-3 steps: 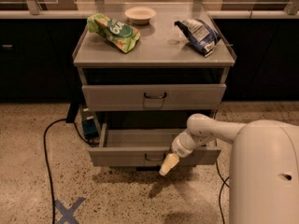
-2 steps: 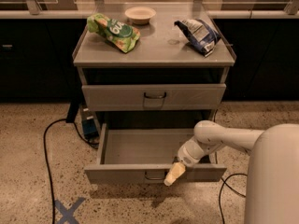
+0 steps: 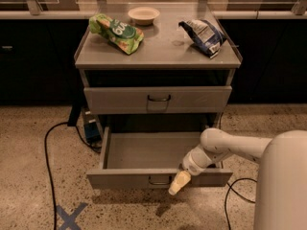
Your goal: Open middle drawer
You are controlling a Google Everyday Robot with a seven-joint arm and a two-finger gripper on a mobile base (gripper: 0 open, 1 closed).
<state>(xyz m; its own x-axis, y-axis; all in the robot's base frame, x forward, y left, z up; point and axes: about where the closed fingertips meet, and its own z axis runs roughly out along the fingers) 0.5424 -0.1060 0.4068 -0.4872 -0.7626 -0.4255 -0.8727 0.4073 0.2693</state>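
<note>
The middle drawer [image 3: 144, 178] of the grey cabinet is pulled far out, and its inside is bare. Its small dark loop handle [image 3: 158, 180] sits at the centre of the front. My gripper [image 3: 178, 183], cream-coloured, hangs over the drawer's front edge just right of the handle, touching the front. My white arm [image 3: 225, 147] reaches in from the lower right. The drawer above [image 3: 158, 99] is shut. What lies under the open drawer is hidden.
On the cabinet top [image 3: 158, 51] lie a green chip bag [image 3: 116, 31], a white bowl [image 3: 144, 14] and a blue-white chip bag [image 3: 204, 35]. A black cable [image 3: 48, 152] and a blue box [image 3: 91, 131] lie on the floor at left; a blue tape cross [image 3: 69, 217] marks the floor.
The middle drawer has slid out from nearly half open to far open. My gripper has moved toward the camera with the drawer front.
</note>
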